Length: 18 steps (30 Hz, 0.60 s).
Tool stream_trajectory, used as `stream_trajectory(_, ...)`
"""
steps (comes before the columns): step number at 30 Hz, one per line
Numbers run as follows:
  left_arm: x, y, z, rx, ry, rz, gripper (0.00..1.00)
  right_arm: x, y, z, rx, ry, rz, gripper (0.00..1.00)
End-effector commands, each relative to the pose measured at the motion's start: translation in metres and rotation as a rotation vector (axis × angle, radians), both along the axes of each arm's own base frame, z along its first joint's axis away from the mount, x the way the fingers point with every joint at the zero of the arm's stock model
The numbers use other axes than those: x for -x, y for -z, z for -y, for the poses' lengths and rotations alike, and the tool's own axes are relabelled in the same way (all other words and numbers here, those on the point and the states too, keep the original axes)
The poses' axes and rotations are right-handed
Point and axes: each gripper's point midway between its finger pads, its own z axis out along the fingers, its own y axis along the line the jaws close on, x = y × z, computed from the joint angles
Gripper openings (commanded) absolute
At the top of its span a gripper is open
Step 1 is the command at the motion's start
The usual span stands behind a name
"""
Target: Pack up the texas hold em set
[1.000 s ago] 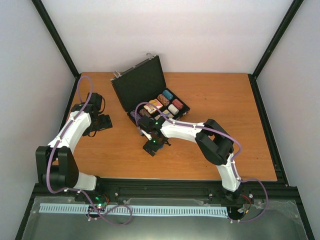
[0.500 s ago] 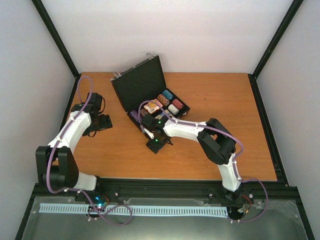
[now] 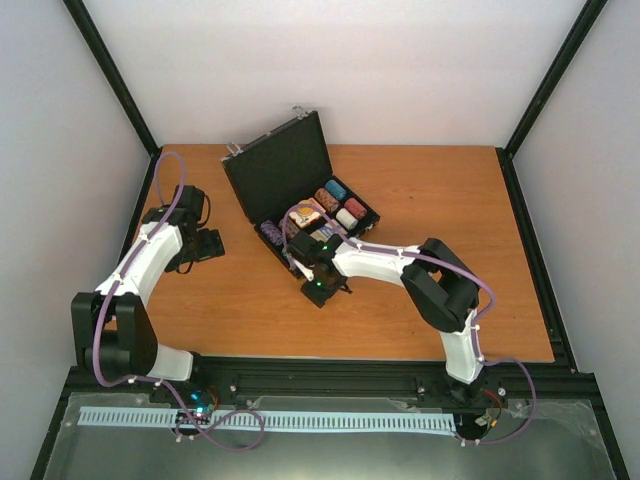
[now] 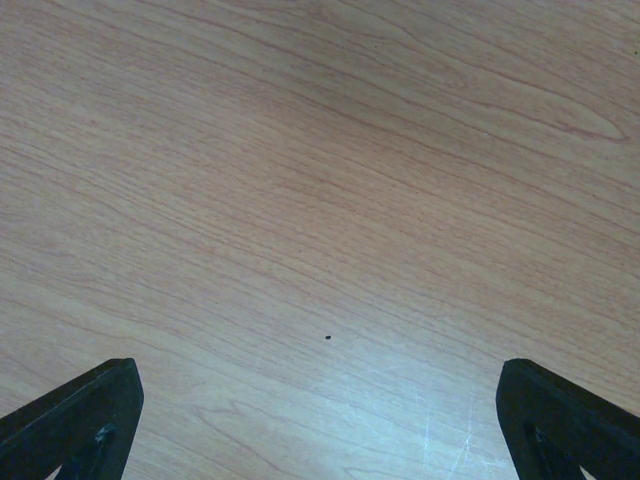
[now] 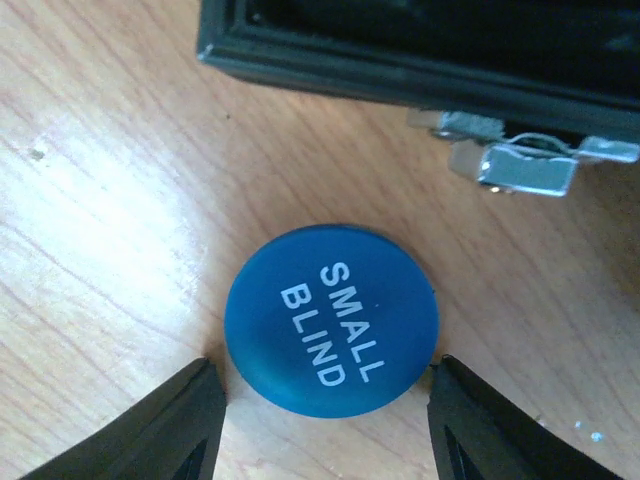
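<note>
Now the right gripper is hovering over a blue round disc marked "SMALL BLIND". Its fingers are spread and standing just beside the disc's two sides; whether they are touching it I cannot tell. The disc is lying on the desk just before the open black case, near its silver latch. Chip stacks are sitting inside the case, toward the far edge. Near the left edge, the left gripper is hanging spread over bare wood.
</note>
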Motion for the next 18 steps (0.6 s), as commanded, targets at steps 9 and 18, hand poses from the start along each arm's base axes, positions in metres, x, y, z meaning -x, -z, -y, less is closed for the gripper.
stream_trajectory(9, -0.012, -0.012, -0.001, -0.004, 0.008, 0.039, 1.0, 0.004, 0.005, 0.007, 0.081, 0.009, 0.031, 0.81)
stream_trajectory(18, -0.009, -0.013, 0.0, 0.002, 0.014, 0.046, 1.0, 0.001, 0.013, -0.01, 0.048, 0.025, -0.001, 0.75)
